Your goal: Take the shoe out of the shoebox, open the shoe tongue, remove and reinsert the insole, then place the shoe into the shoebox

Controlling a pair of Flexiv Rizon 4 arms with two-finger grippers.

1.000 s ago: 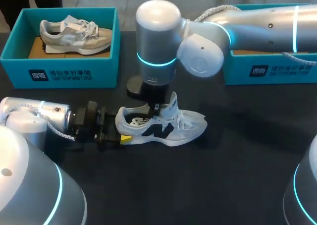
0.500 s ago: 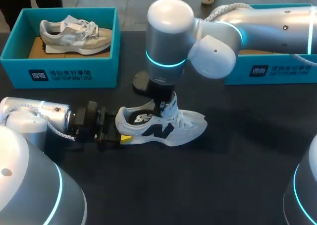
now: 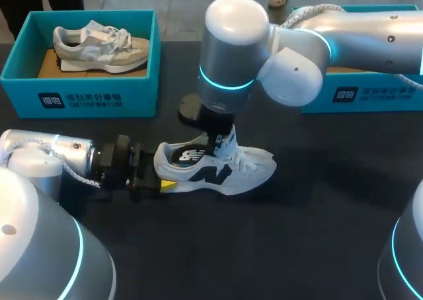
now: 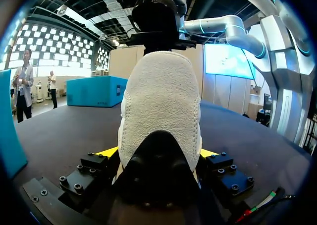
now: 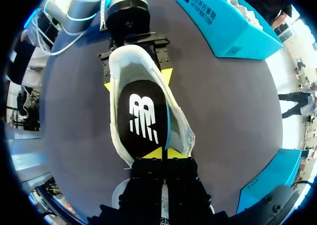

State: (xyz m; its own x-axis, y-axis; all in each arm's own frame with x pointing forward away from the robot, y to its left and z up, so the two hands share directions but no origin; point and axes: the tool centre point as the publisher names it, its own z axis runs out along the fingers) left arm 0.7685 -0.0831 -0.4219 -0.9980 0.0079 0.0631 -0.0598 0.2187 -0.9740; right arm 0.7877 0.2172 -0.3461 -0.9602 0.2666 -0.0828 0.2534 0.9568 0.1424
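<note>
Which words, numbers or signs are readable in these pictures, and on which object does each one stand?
On the left shoebox front: white sign and print, too small to quote.
On the right shoebox front: the same, too small.
On the insole: white striped emblem, no words.
On the shoe side: dark emblem, no words.
No numbers.

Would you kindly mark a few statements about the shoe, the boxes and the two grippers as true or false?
1. The left gripper is shut on the heel of the shoe. True.
2. That shoe sits inside a shoebox. False: it stands on the table, outside both boxes.
3. The left shoebox is empty. False: a second shoe lies in it.
4. The right gripper is shut on the front end of the insole. True.
</note>
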